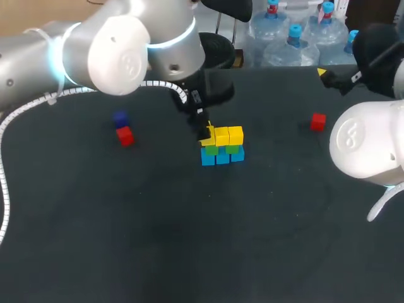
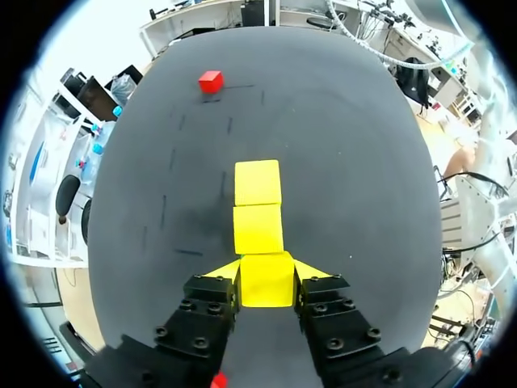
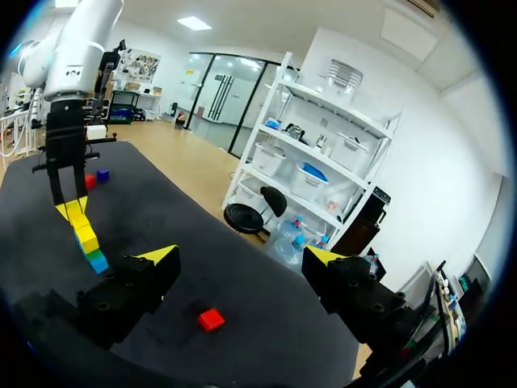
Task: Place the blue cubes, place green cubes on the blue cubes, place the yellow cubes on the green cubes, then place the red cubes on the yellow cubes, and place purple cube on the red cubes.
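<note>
My left pincer is clamped narrow on a yellow cube, a finger on each side, at the near end of the yellow row. It sits touching the two yellow cubes already on the green cubes, which rest on the blue cubes mid-counter.

The risk, as I judge it, lies in the letting go. If the cube is not square over the green one beneath, it may tip off the end of the row once I open. A finger dragging as I lift could pull it along or nudge its neighbours, and the whole three-layer wall is narrow enough to shift.

My right pincer hangs wide open and empty, well apart from the stack, above one red cube. The other red cube and the purple cube lie beside each other on my left side.
</note>
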{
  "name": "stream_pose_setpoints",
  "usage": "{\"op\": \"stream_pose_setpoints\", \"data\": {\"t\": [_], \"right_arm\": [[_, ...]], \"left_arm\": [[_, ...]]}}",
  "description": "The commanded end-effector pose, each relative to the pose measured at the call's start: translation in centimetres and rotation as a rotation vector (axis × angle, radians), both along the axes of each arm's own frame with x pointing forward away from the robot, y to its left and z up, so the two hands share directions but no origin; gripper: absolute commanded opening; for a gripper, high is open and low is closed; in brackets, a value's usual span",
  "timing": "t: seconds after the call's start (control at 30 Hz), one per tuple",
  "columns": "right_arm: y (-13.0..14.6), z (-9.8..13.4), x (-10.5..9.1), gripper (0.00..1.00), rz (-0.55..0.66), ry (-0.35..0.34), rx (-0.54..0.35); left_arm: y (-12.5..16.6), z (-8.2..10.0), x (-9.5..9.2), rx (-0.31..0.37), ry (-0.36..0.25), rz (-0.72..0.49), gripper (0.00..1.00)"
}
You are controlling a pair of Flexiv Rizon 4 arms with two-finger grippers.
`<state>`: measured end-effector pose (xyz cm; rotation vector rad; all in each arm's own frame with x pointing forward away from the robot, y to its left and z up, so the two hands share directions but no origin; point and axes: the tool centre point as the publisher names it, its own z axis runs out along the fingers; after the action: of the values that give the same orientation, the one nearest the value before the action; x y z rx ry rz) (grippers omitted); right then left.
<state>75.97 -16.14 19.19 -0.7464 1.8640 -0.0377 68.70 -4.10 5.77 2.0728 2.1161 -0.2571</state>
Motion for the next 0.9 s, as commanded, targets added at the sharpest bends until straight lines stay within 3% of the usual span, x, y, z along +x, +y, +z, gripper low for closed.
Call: {"op": "stream_pose_setpoints", "data": {"t": [0.03, 0.9], "right_arm": [[-0.07, -0.01, 0.00, 1.00, 0.002, 0.000, 0.002], [-0.07, -0.01, 0.00, 1.00, 0.002, 0.000, 0.002]], "left_arm": [[-0.17, -0.16, 0.40, 0.008, 0.008, -0.003, 0.00], [0.05, -0.78, 0.31, 0.022, 0.015, -0.009, 0.00]]}}
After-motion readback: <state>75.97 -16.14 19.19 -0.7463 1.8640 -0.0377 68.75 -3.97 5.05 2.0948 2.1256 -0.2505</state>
